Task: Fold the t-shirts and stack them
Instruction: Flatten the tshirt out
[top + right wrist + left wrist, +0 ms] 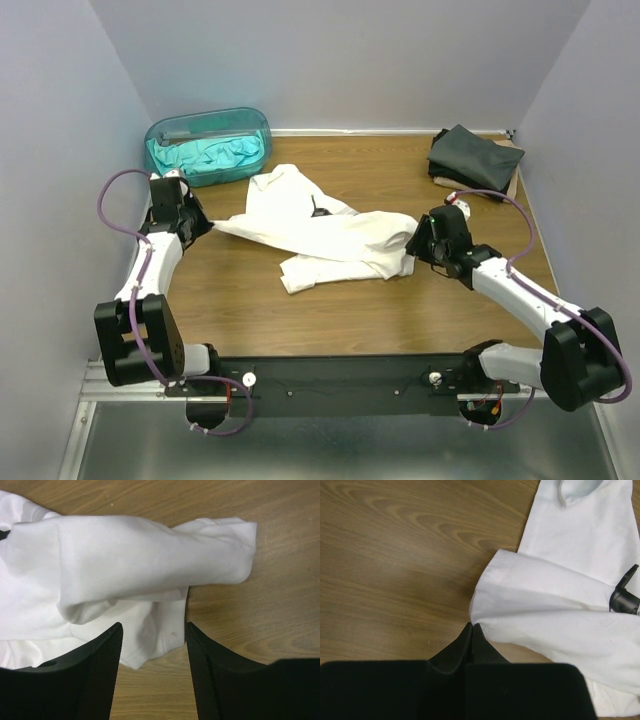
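Bearing white t-shirt (330,235), wood-grain table (400,310), lilac walls (350,60)

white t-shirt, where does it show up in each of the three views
top external: white t-shirt lies crumpled in the middle of the table.
left wrist: it fills the right side, its corner at the tip of the left claw.
right wrist: upper left and centre, with a hem reaching down between the fingers of the open right claw.
shared landmark: the wood grain of the table beside the shirt.
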`<state>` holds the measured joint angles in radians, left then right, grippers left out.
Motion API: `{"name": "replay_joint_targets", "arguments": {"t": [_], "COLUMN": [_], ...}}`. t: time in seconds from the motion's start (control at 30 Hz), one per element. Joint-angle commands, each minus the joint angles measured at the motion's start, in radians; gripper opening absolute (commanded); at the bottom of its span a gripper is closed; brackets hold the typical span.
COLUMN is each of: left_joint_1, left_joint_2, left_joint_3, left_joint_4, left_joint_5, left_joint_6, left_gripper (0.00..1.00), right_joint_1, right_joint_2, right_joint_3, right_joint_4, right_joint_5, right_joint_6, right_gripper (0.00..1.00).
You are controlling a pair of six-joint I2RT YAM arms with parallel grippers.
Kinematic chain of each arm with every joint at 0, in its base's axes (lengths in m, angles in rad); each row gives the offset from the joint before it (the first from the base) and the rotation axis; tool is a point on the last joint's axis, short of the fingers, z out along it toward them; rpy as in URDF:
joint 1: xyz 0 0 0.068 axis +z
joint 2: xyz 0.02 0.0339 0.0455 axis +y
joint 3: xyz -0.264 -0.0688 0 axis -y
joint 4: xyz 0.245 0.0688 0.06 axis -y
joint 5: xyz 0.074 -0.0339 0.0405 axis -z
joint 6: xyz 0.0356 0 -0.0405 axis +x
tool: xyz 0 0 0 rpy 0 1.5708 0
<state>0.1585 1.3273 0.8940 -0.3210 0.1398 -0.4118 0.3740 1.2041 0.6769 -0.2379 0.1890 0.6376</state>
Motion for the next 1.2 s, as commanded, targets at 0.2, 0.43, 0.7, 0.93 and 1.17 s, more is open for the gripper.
{"name": "replay_joint_targets", "arguments": {"t": [0.2, 0.43, 0.7, 0.93, 1.17], "left_joint_1": [0.021, 0.024, 0.026, 0.029, 0.038], "left_joint_2": [0.058, 0.096, 0.122, 0.135, 0.147], "left_joint_3": [0.034, 0.057, 0.097, 0.092, 0.114], "left_joint_4": [0.054, 0.054, 0.045, 0.048, 0.046], "left_joint_5": [0.055, 0.067, 0.076, 0.072, 0.08], "left_joint_6": [0.034, 0.041, 0.045, 0.05, 0.059], "left_gripper": [0.0, 0.0, 0.0, 0.0, 0.0], "right_joint_1": [0.0, 0.002, 0.002, 0.002, 0.0], "right_joint_2": [0.117, 0.219, 0.328, 0.385, 0.373], "right_joint_3": [0.032, 0.036, 0.098, 0.125, 0.128], "right_joint_4": [0.011, 0.13, 0.229, 0.282, 0.285], "right_joint_5": [0.006, 0.037, 0.038, 0.015, -0.01], "right_joint_6": [-0.026, -0.093, -0.173, -0.248, -0.273], "right_gripper": [0.52, 0.52, 0.5, 0.18, 0.0]}}
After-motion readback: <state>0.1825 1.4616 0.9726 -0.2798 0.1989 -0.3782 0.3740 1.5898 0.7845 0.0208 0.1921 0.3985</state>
